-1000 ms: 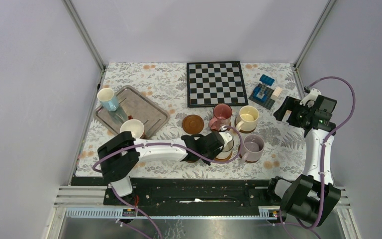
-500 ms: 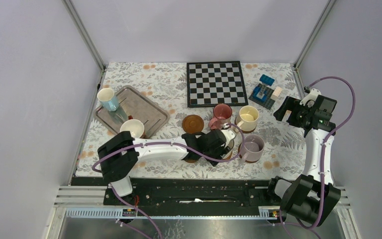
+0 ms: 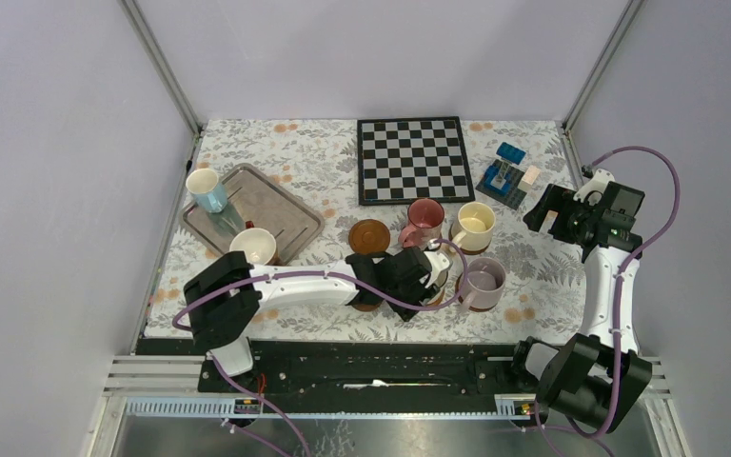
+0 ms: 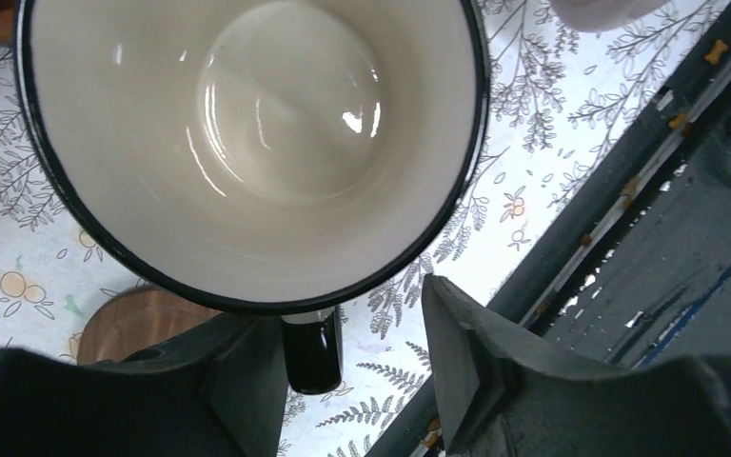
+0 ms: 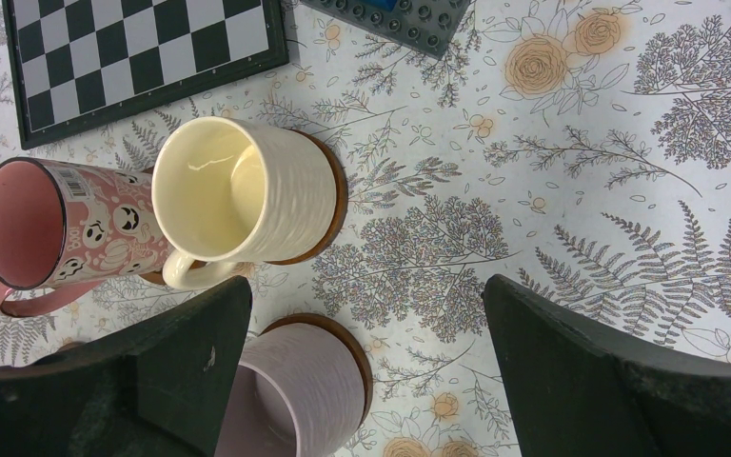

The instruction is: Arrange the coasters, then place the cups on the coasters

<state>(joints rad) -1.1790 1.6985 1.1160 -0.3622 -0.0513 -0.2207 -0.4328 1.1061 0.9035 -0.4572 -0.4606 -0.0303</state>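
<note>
In the left wrist view a cream cup (image 4: 247,143) with a dark rim and dark handle (image 4: 310,352) stands upright on the table. My left gripper (image 4: 343,314) is open around that handle, which lies against the left finger with a wide gap to the right one. What the cup rests on is hidden. The pink cup (image 3: 425,217), cream-yellow cup (image 3: 476,222) and lilac cup (image 3: 484,278) sit on coasters. One coaster (image 3: 369,236) is bare; another (image 4: 143,319) lies by the left fingers. My right gripper (image 5: 366,286) hangs open above the table's right side.
A grey tray (image 3: 281,205) at the left holds a light blue cup (image 3: 207,188) and a white cup (image 3: 254,246). A chessboard (image 3: 412,159) lies at the back and a blue block toy (image 3: 506,179) to its right. The left arm stretches along the near edge.
My left gripper's jaws, shut on the dark cup's handle a second ago, have parted and let it go. The right arm has not moved.
</note>
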